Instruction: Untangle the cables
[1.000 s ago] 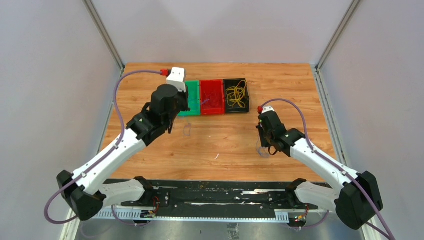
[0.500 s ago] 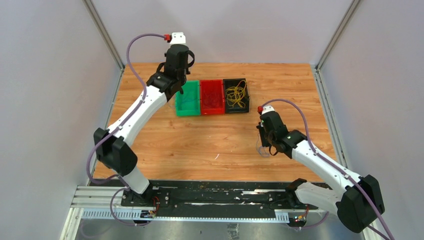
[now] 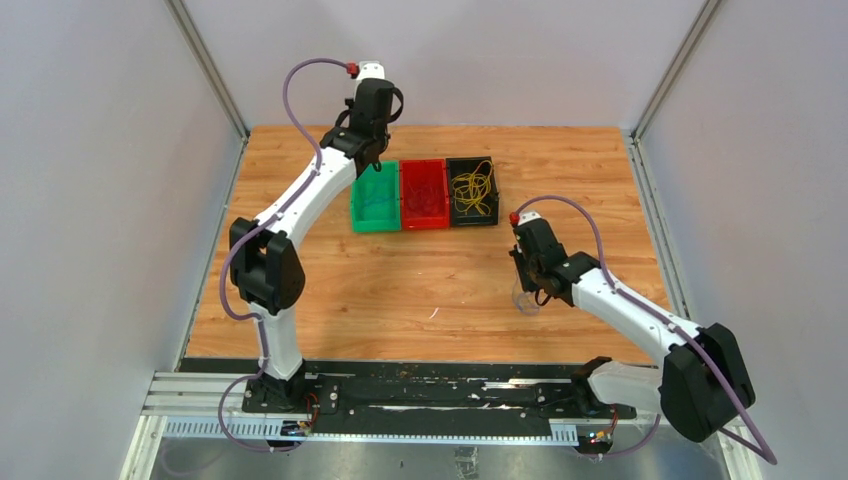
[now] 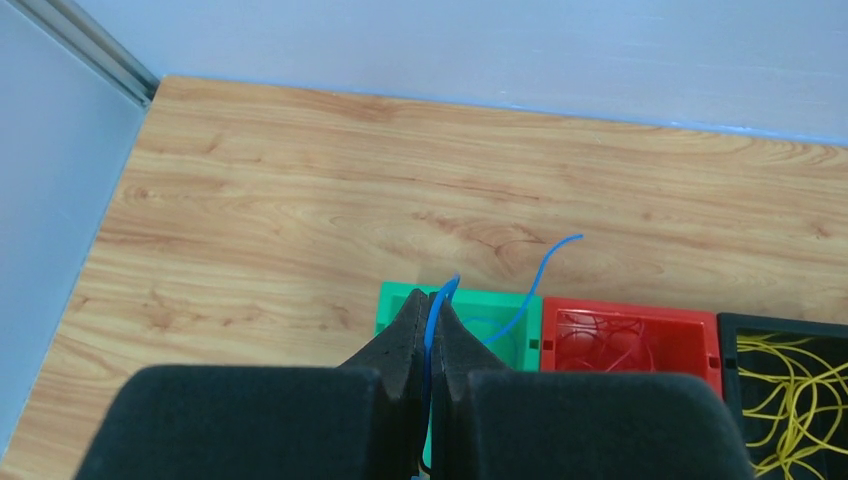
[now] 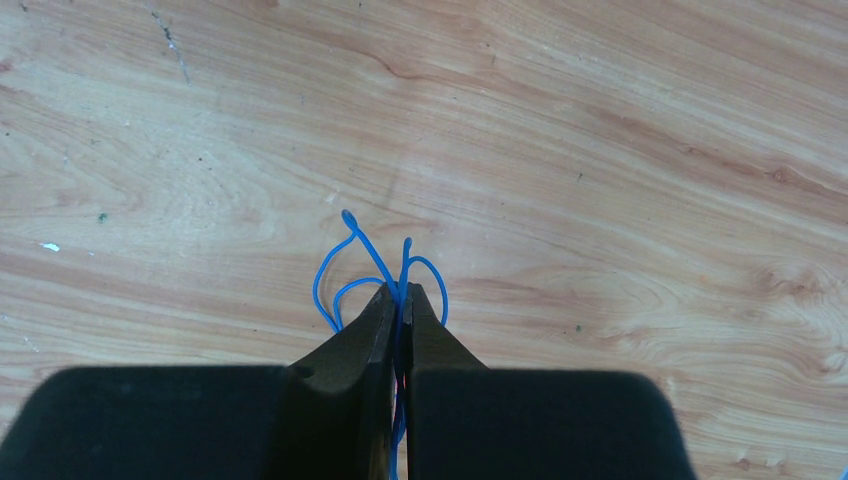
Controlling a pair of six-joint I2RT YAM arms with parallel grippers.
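Note:
My left gripper [image 4: 433,297] is shut on a thin blue cable [image 4: 520,285] and holds it above the back of the green bin [image 3: 375,197]; the cable's free end curls out over the wood. In the top view that gripper [image 3: 369,163] is at the far side of the table. My right gripper [image 5: 399,292] is shut on a bundle of blue cable loops [image 5: 340,270] just above the table; in the top view it [image 3: 533,290] is right of centre. Red cables lie in the red bin [image 3: 424,194]. Yellow cables [image 3: 472,186] fill the black bin [image 3: 473,217].
The three bins stand in a row at the far middle of the wooden table [image 3: 430,270]. A small pale scrap [image 3: 434,313] lies on the wood near the front. Grey walls and metal posts close in the table on three sides.
My left arm has swung from the table's middle to the far side, over the green bin, with the blue cable in it. My right gripper has barely moved.

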